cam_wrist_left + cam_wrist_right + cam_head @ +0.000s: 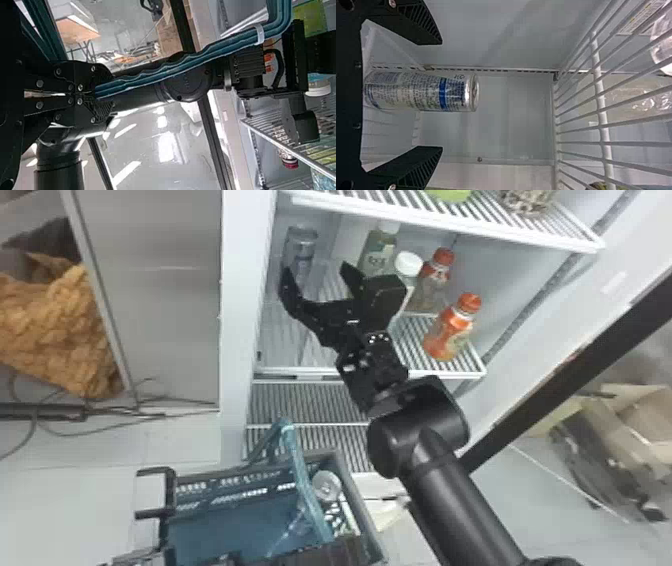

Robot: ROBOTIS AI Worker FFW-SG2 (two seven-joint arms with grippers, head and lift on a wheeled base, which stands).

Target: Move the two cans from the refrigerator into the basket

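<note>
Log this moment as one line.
Right hand: open, at refrigerator can, not gripping | Left hand: shut at basket handle | Basket: can inside

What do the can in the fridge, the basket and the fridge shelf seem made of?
The can looks like glossy metal: its rim shines silver. The basket seems dull blue plastic, with slots through its side. The shelf is probably white-coated metal wire, given its slim, even bars; paint or plastic coating, unclear.
</note>
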